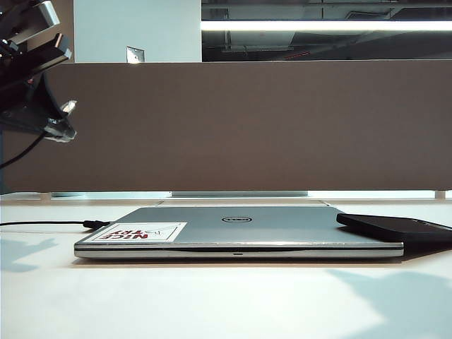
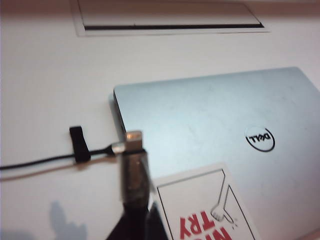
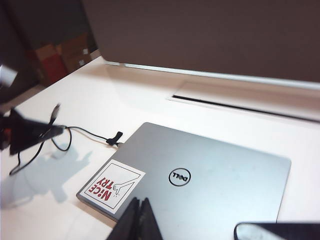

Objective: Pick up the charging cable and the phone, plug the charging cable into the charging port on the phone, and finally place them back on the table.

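The charging cable point(image 2: 132, 145) sits clamped in my left end effector point(image 2: 134, 172), plug pointing up, above the surface point(image 1: 226, 296), while my empty right end effector point(image 3: 139, 220), closed, hovers over the laptop point(image 3: 200, 175) beside the phone point(image 1: 399, 227).

You are looking at a smooth, matt white table point(image 1: 226, 304) with a matt grey-brown divider panel point(image 1: 247, 127) at its far edge. The laptop point(image 1: 240, 229) has a brushed silvery metal lid, satin rather than shiny, bearing a paper-like white sticker point(image 1: 145, 232) with red lettering. The phone point(image 1: 395, 227) is glossy black. The charging cable point(image 2: 40, 161) is matt black cord ending in a bright silvery metal plug point(image 2: 132, 140).
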Controlling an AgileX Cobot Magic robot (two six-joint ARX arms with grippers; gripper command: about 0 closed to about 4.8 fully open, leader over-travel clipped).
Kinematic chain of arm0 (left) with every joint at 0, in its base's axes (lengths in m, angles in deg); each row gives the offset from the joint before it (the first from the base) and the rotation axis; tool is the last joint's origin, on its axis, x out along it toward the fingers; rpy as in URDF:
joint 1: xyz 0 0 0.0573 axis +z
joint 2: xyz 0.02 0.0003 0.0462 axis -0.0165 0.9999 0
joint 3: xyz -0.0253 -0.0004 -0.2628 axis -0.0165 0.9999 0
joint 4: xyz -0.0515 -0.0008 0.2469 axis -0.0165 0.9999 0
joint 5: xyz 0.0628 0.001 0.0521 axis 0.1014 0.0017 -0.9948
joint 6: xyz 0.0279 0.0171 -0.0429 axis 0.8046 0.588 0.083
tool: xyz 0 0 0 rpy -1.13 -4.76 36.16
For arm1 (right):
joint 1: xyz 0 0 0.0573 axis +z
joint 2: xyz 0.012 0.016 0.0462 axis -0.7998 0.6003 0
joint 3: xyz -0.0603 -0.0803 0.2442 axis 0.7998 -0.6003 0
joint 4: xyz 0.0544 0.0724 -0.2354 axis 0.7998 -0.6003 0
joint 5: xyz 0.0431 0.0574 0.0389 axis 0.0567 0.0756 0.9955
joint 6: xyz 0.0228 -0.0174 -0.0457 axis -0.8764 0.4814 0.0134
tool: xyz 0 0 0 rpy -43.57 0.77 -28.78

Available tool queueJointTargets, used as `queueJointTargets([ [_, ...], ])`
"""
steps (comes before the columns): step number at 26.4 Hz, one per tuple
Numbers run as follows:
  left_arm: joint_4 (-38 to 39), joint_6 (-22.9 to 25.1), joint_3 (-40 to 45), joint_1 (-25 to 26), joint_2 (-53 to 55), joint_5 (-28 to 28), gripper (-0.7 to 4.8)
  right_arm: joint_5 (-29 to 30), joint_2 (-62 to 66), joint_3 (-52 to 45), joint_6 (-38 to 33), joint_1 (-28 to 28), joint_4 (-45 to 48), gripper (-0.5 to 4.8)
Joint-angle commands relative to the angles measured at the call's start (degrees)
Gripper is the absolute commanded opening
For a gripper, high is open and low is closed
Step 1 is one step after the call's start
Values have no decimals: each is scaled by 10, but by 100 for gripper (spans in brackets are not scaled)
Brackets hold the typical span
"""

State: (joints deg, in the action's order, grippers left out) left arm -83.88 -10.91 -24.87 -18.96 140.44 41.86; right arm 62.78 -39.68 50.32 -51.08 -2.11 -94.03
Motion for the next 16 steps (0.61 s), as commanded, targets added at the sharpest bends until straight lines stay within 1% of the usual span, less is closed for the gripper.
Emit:
queueJointTargets([
  [1, 23, -8, -1, -26, -6, 1, -6, -3, 0, 2, -50, -29, -16, -5],
  [3, 28, -8, -1, -52, -5, 1, -6, -1, 0, 2, -61, -50, -30, -5],
  [4, 28, -8, -1, -81, -5, 1, -6, 7, 0, 2, -73, -69, -40, -6],
  [5, 28, -8, -1, -105, -5, 1, -6, 30, 0, 2, -82, -90, -45, -5],
  [7, 32, -8, -1, -121, -5, 1, -6, 73, 0, 2, -82, -115, -45, -5],
  [10, 48, -8, -1, -130, -4, 1, -6, 118, 1, 2, -89, -151, -50, -5],
  [12, 57, -8, -1, -130, -4, 1, -6, 134, 1, 1, -118, -178, -66, -5],
  [15, 59, -8, 0, -130, -4, 1, -6, 161, 1, -3, -136, -224, -92, -5],
  [16, 59, -8, 0, -130, -3, 1, -6, 182, 1, -10, -137, -248, -89, -5],
])
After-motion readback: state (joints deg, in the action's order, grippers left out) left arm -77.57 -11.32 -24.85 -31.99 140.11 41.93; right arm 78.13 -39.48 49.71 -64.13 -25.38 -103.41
